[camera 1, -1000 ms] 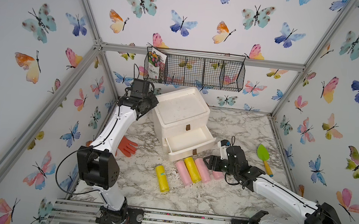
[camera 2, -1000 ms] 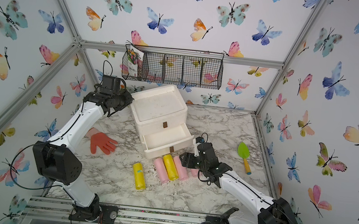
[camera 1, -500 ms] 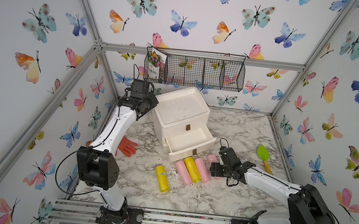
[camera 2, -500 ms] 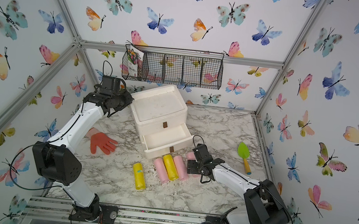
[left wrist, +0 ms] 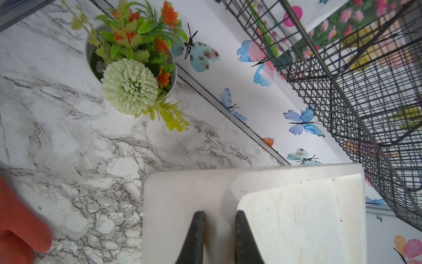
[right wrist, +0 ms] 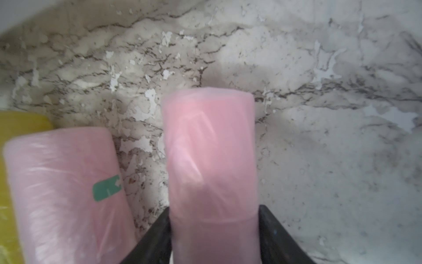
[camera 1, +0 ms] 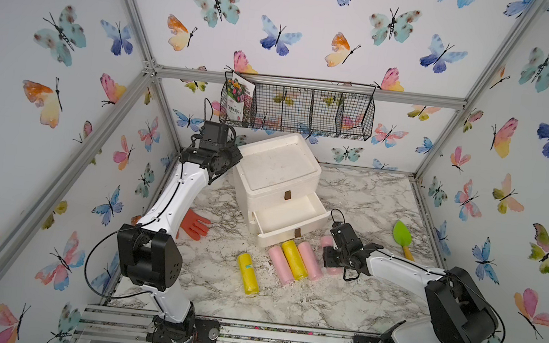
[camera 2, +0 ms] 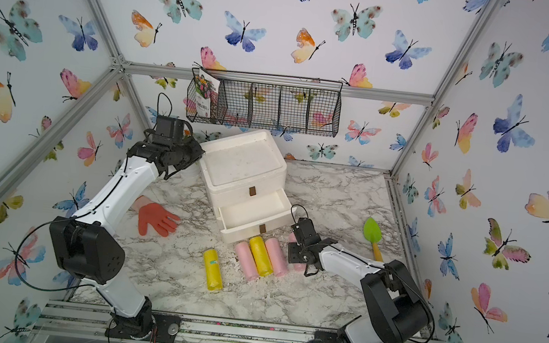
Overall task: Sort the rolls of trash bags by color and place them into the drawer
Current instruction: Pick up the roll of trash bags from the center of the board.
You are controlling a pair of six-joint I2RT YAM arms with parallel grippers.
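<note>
L gripper [left wrist: 218, 213]: up at back-left corner of the white cabinet [camera 1: 277, 165], fingertips on its top rim. Jaws narrow, small gap, the rim between them.
Orange glove [camera 1: 195, 225] flat on the table [camera 1: 285, 307], beside the L arm, well left of the rolls. Potted fake plant [left wrist: 130, 68] behind it near the back wall; seen in L wrist view only.
Wire basket [camera 1: 308, 111] on the back wall above the cabinet, seed packet [camera 1: 239, 101] in its leftmost bay.
Bottom drawer [camera 1: 312, 226] pulled open, facing front. All visible rolls lie on the table in front of it, none inside:
- lone yellow roll [camera 1: 248, 274], apart on the left
- left pink roll [camera 1: 281, 265], mid yellow roll [camera 1: 295, 260], labelled pink roll [camera 1: 310, 260]: touching side by side, ends close to the drawer front
- gripped pink roll [right wrist: 209, 148]: just right of that trio, small gap to the labelled one, resting on the table

R gripper [right wrist: 214, 208]: low over the table, jaws mid-width, one finger against each side of the gripped pink roll around its middle. R wrist view is blurry.
Green trowel [camera 1: 403, 234] w/ yellow handle lies far right, well apart from the rolls.
</note>
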